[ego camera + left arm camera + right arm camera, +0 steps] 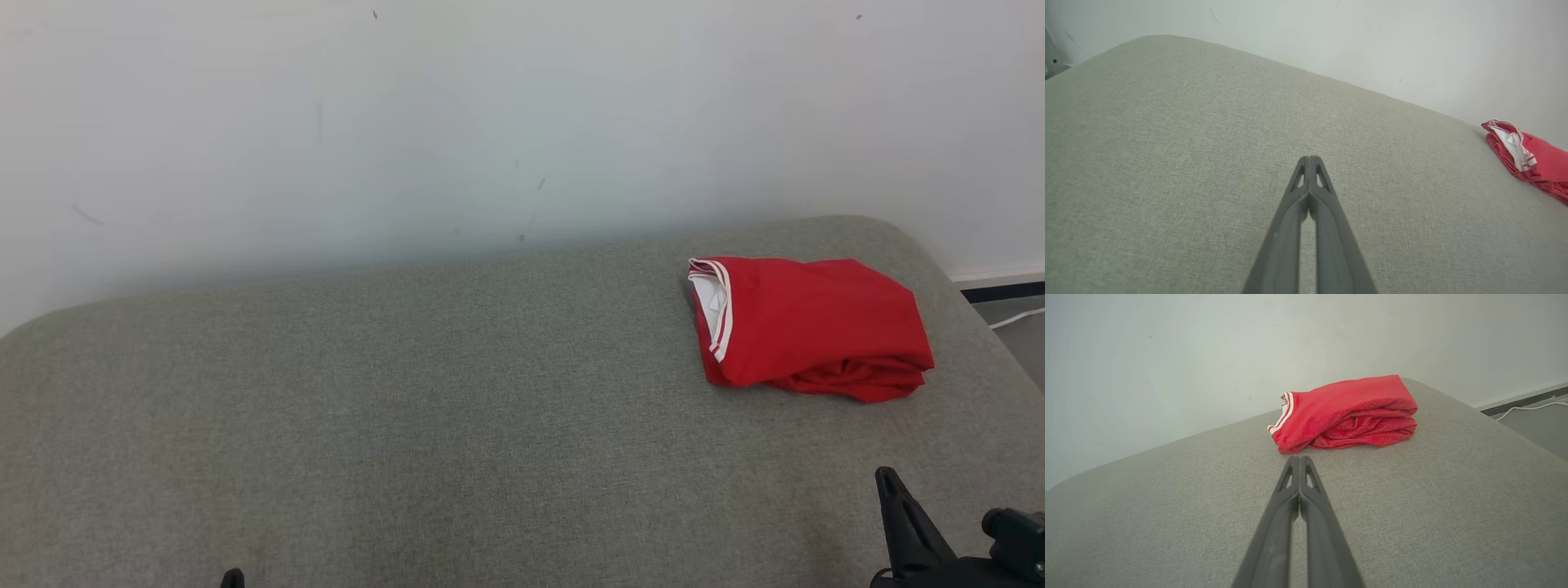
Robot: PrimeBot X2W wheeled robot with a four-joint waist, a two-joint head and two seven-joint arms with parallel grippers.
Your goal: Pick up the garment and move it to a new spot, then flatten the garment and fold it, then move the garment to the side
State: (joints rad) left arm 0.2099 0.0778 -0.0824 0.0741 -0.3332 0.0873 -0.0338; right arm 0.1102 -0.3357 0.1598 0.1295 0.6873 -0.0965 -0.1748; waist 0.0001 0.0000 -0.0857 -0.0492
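The garment [808,327] lies folded at the far right of the worktop [408,408], so you look to be at the end of the last step, the move to the side. Both the left and the right jaws are pressed together, holding nothing, and rest low, well apart from the garment. If you want it further aside, the right jaws must part first. The right wrist view shows the stacked folds along its near edge. The head view shows its white-trimmed end.
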